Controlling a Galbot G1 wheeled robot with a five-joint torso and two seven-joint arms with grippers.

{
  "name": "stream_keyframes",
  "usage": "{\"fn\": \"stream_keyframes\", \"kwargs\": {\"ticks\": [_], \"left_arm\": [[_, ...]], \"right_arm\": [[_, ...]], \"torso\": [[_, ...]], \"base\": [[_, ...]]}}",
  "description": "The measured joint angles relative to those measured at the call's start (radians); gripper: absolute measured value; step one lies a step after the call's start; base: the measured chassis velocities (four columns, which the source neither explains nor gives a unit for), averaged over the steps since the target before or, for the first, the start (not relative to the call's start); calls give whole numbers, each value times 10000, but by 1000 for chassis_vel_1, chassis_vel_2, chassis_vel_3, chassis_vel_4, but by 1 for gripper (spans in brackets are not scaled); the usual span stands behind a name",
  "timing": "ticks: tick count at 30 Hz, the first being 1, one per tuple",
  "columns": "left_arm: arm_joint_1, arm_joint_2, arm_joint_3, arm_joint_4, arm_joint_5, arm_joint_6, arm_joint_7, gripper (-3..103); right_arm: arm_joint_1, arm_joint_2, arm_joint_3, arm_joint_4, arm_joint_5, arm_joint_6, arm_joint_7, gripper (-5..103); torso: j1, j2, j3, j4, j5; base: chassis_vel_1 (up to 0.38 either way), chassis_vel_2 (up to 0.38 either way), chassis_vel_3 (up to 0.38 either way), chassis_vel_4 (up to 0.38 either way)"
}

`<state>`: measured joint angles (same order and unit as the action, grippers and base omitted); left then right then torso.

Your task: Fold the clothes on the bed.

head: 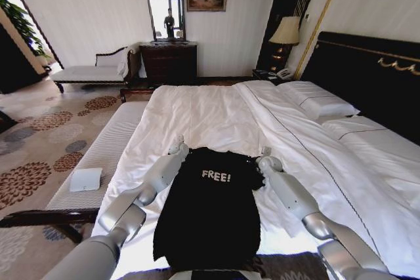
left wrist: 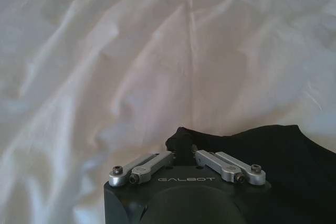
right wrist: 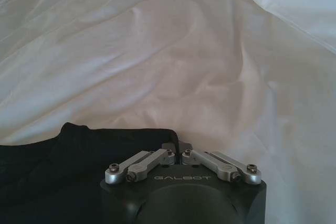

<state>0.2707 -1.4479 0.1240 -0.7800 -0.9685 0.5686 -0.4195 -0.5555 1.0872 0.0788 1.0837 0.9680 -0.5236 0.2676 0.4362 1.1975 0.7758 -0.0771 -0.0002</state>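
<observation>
I had L pincer (left wrist: 181, 157) clamped on T-shirt (head: 207, 218) shoulder, R pincer (right wrist: 176, 148) clamped on other shoulder, near bed's (head: 216, 113) foot edge.

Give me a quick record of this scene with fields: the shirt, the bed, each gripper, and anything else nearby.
shirt: black T-shirt with white FREE! lettering, lying on the near part of the bed, right sleeve sticking outward
bed: white duvet, two pillows, black headboard
left gripper: at the shirt's left shoulder, shut on the fabric
right gripper: at the shirt's right shoulder, shut on the fabric
nearby: white-cushioned bench on the robot's left of the bed, small white folded cloth on it
</observation>
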Motion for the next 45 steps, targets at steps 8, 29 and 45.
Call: {"fn": "stream_keyframes", "kwargs": {"ticks": [8, 29, 45], "left_arm": [[-332, -144, 20, 320, 255, -305, 166, 1], [-145, 247, 339, -100, 592, -563, 494, 14], [2230, 4364, -200, -5373, 300, -1078, 568, 73]], "right_arm": [[217, 204, -204, -221, -260, 245, -80, 1], [6, -297, -426, 58, -1154, 783, -473, 16], [-3938, -2243, 2736, 4688, -1410, 1161, -396, 76]], "torso": [[-1, 0, 0, -1, 0], [0, 0, 0, -1, 1], [-1, 1, -2, -6, 1]], "base": [[0, 0, 0, 0], [0, 0, 0, 0], [0, 0, 0, 0]]}}
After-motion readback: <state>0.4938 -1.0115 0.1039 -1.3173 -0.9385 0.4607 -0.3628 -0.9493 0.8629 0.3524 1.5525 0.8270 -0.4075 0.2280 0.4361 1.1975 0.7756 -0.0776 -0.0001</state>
